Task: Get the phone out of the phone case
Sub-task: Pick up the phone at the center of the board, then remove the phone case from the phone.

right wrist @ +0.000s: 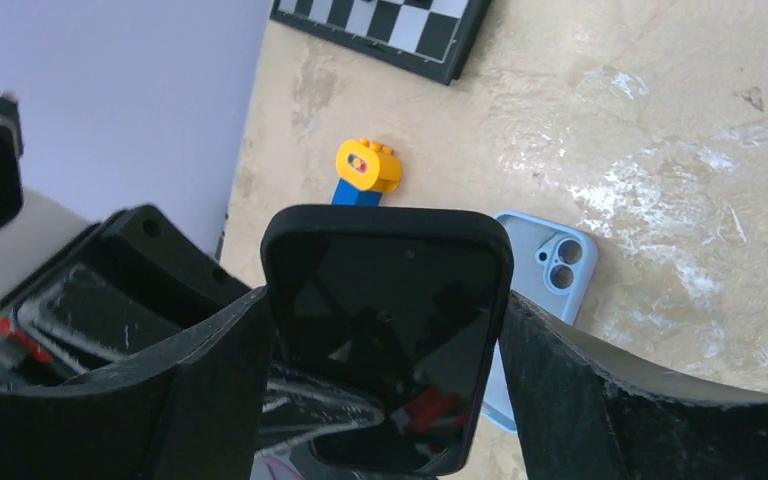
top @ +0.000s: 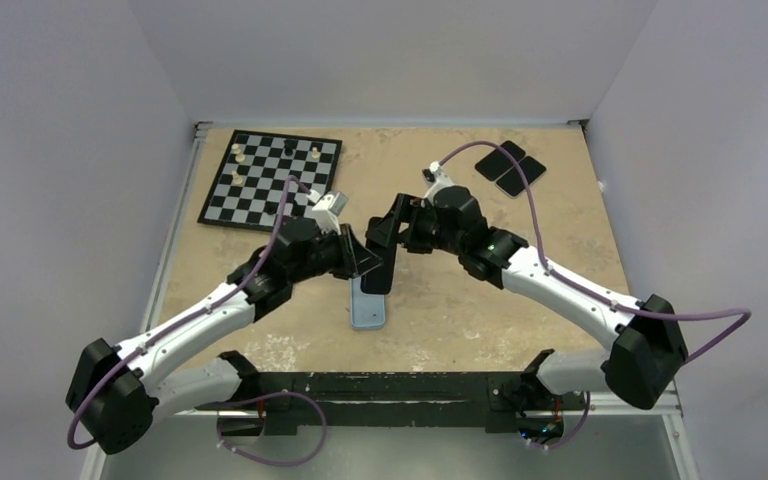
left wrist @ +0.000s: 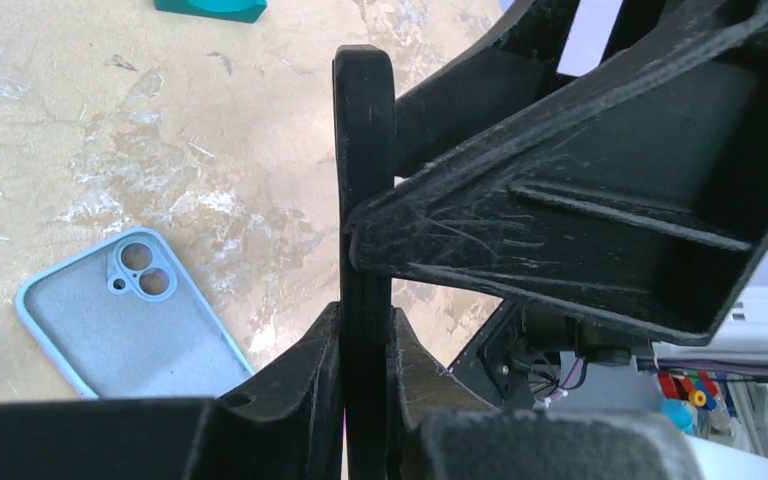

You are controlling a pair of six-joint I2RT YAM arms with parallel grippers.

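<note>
Phone (left wrist: 363, 150) is pinched by left gripper (left wrist: 365, 375) and right gripper (right wrist: 385, 310); case (left wrist: 125, 320) lies empty; one grip should be loosened first.

**Desk:** The overhead view?

**Photographer:** Fixed high behind the arm bases, looking down and forward across the whole table (top: 460, 310) from a distance.

**Desk:** And the wrists?

**Photographer:** The left wrist camera sits very close and sees the black phone (left wrist: 363, 180) edge-on, with the table beyond. The right wrist camera faces the phone's screen from just as near, angled down toward the table's left edge.

**Desk:** Overlap?

**Photographer:** All three take in the phone and the blue phone case (left wrist: 125, 320). Overhead and right wrist also share the chessboard (right wrist: 400, 30).
</note>
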